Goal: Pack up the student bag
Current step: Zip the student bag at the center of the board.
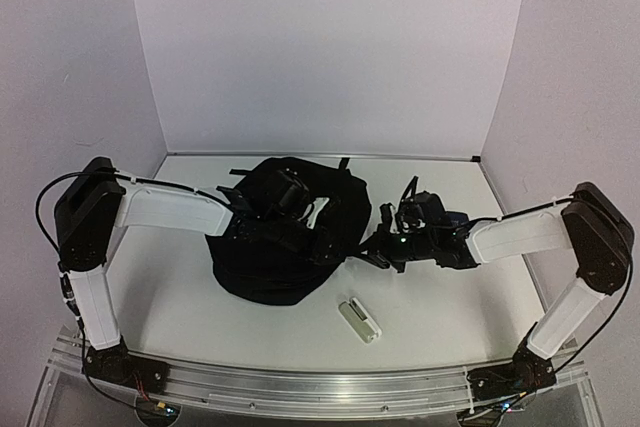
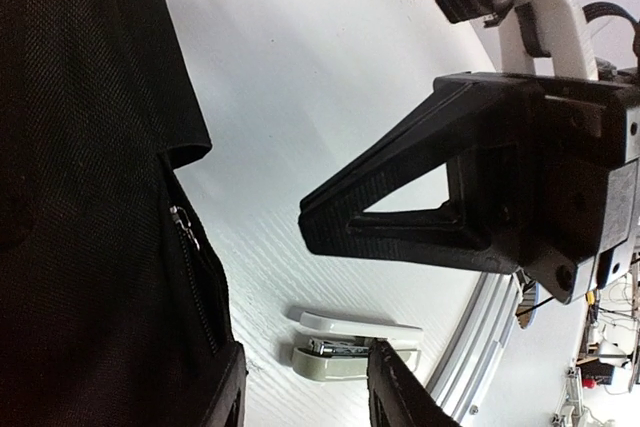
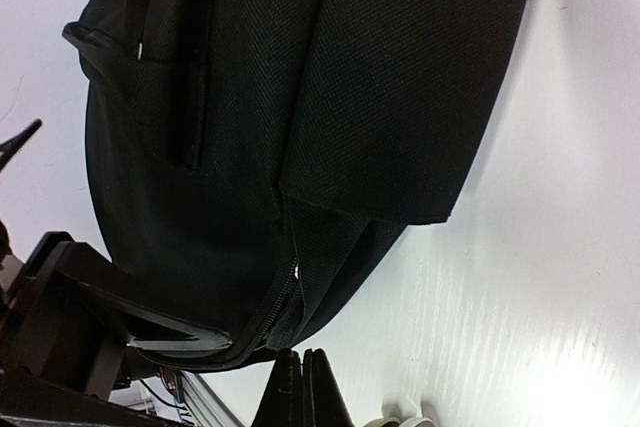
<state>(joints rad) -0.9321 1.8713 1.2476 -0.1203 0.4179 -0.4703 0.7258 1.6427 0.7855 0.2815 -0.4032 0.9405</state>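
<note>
The student bag (image 1: pixel 262 265) lies on the white table (image 1: pixel 180 297) near its middle, a slumped black mound with a strap end poking out at its 12 o'clock edge. In the top view its mouth cannot be made out under the arms, and nothing inside it shows in any view, so what it holds cannot be told. In the left wrist view, a zipper (image 2: pixel 197 277) with a small metal pull runs along a seam, and that stretch looks closed. The right wrist view shows the same zipper curving under a fabric flap.

The left arm reaches in from 9 o'clock and lies across the top of the bag. The left gripper (image 2: pixel 340 285) hangs over bare table just off the bag's edge, its jaws well apart with nothing between them.

The right arm comes in from 3 o'clock. The right gripper (image 3: pixel 303 355) sits close to the bag's side near the seam, its jaws pressed together. No object shows between them, and whether the tips touch the fabric cannot be told.

A white and grey stapler (image 1: pixel 360 320) lies flat on the table at about 5 o'clock from the bag, apart from it and from both grippers.
</note>
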